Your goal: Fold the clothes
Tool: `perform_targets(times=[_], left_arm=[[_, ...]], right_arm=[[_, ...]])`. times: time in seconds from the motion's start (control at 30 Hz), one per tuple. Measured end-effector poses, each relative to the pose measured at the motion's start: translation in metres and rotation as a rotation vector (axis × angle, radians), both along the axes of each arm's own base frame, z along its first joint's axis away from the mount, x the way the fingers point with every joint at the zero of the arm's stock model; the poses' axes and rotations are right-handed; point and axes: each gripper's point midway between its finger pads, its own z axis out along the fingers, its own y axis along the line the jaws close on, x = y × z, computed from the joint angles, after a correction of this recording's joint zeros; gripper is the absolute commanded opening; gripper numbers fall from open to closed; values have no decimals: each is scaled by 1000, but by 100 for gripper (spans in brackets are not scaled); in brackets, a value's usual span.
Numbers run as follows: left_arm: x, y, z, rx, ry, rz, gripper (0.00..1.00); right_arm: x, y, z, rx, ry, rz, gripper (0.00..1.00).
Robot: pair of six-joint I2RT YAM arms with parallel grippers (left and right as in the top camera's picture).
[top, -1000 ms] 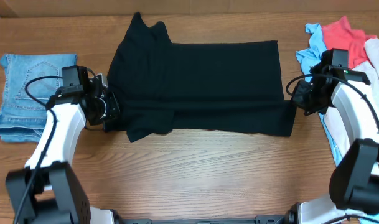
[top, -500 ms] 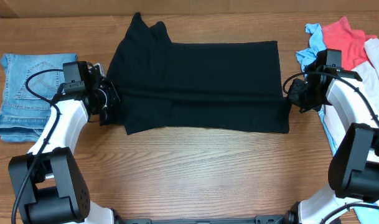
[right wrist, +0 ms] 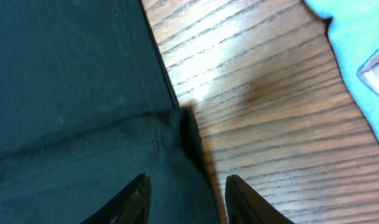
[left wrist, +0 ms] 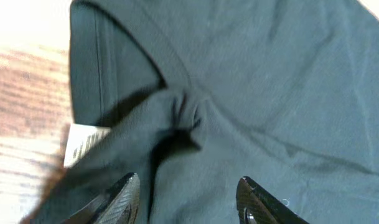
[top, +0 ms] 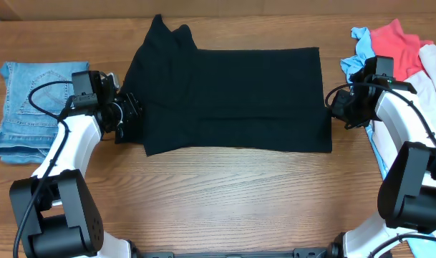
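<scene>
Length decides the coming move: the black T-shirt [top: 232, 100] lies flat across the middle of the table [top: 225, 208] as a wide band, its long axis running left to right, one sleeve poking out at the far-left corner. A crease runs along that axis about midway between far and near edges, so a lengthwise fold looks already laid. The left gripper [top: 132, 116] sits at the shirt's left end and the right gripper [top: 333, 109] at its right end, so each arm is nearest its own short edge and neither is near the middle. In the left wrist view the fingers [left wrist: 124, 196] stand apart over a bunched ridge of fabric with nothing pinched between them; a white label [left wrist: 83, 144] shows at the edge to their left. In the right wrist view the fingers [right wrist: 134, 200] are likewise parted, above the doubled corner where cloth meets bare wood, holding nothing. The next fold probably goes across the long axis, one short end carried toward the other, and an arm would first have to take hold of its end. Farther out, folded jeans [top: 28, 107] lie at the table's left edge, apart from the shirt, and a heap of garments [top: 407, 50] in blue, red and white sits at the far right
</scene>
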Motion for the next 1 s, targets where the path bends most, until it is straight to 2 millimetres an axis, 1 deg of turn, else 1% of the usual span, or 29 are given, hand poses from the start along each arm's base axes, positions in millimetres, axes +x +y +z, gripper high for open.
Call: perform_targets(times=[0.1,0.17,0.23,0.33,0.4,0.5,0.57,0.63,0.67,0.73,0.93,1.0], left_arm=[[-10,-2,-5,-6,45,-3,57],[-20,-2,-10,-7,93,0,60],[-30,-1,-15,0,142,5,60],[-45,4,-21,34,210,20,61],[-50,11,-24,71,237,35,63],[-53,20,-27,122,251,55,62],[-52,25,-27,152,248,67,56],[-48,32,-26,185,235,78,54],[-47,33,-26,192,228,81,54],[-45,35,-28,199,227,84,59],[-50,41,-48,230,285,87,59],[-51,43,-55,241,304,89,59]], right_arm=[[-6,1,-1,5,24,0,42],[-9,2,-2,7,37,0,42],[-14,3,-3,11,59,0,42],[-21,4,-4,16,88,2,42],[-26,5,-5,20,110,3,42],[-31,7,-5,28,130,4,43],[-33,8,-5,36,137,6,42],[-35,10,-5,46,143,7,43],[-35,10,-5,49,143,7,43],[-36,11,-5,53,148,9,43],[-37,11,-5,54,151,10,43],[-36,11,-5,54,149,10,41]])
